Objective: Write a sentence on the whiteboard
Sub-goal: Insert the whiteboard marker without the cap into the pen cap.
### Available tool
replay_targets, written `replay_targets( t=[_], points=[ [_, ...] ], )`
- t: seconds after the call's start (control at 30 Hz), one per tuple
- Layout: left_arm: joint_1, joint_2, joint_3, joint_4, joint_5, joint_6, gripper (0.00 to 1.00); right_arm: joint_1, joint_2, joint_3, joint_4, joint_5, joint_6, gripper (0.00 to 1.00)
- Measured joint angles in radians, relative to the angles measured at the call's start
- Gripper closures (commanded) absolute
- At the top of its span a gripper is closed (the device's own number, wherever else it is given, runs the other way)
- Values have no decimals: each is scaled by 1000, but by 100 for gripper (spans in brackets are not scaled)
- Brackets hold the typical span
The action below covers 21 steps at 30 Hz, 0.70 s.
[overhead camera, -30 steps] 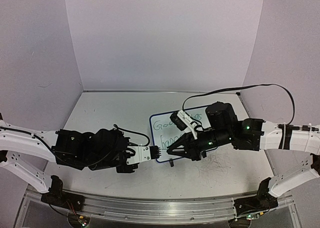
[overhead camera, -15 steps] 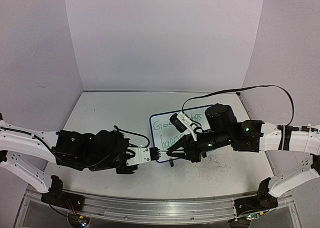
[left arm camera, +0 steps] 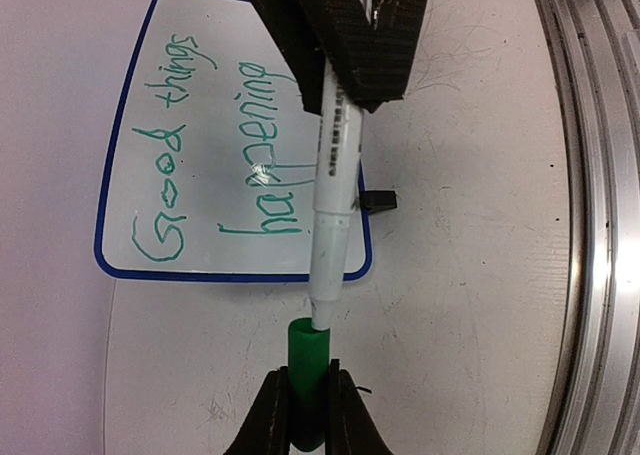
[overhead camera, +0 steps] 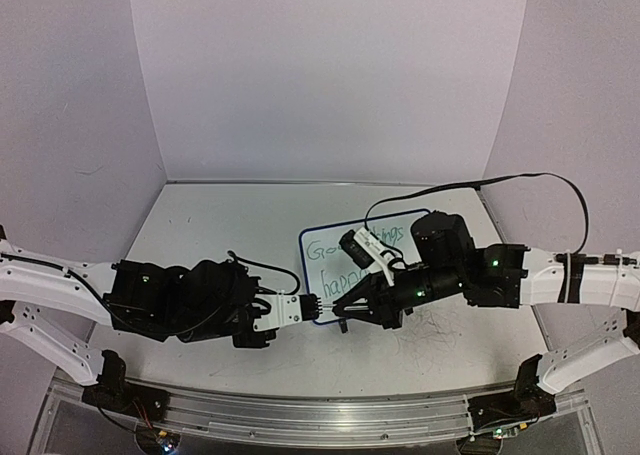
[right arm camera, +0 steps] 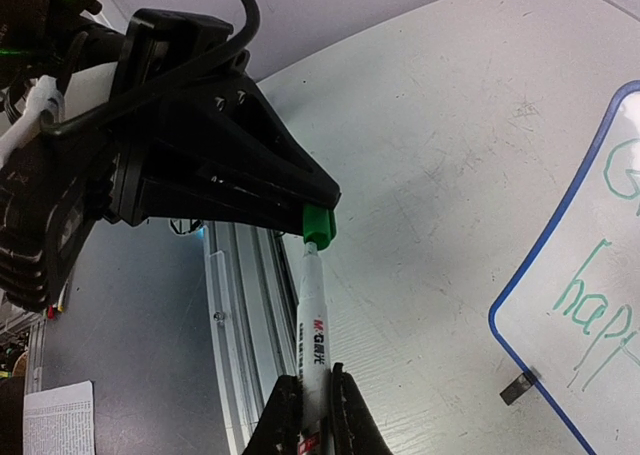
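The whiteboard [overhead camera: 322, 275] lies flat mid-table, blue-framed, and its sentence [left arm camera: 262, 165] reads "Good things happening" in green. Just off the board's near edge, my left gripper [left arm camera: 308, 377] is shut on a green cap [left arm camera: 308, 355]. My right gripper [right arm camera: 312, 387] is shut on the white marker [right arm camera: 312, 320]. The marker's tip sits in the mouth of the cap [right arm camera: 318, 225]. From the top view the left gripper [overhead camera: 312, 303] and right gripper [overhead camera: 340, 302] meet tip to tip. The marker [left arm camera: 333, 195] crosses the whiteboard [left arm camera: 130, 215] corner.
An aluminium rail [overhead camera: 320, 405] runs along the near table edge, also in the wrist view [left arm camera: 590, 175]. A black clip foot [left arm camera: 378, 201] sticks out from the board's frame. Grey scribble marks [overhead camera: 430, 327] stain the tabletop in front of the board's right part. White walls close three sides.
My right arm has shifted slightly toward the near edge, with the marker's tip staying at the cap. The left arm has not moved.
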Motion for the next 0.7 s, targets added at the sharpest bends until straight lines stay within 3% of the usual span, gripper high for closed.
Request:
replay_targets(
  t=[0.7],
  points=[
    [-5,4,0,-5,-4,7,100,1,73,59,-6,24,38,100]
  ],
)
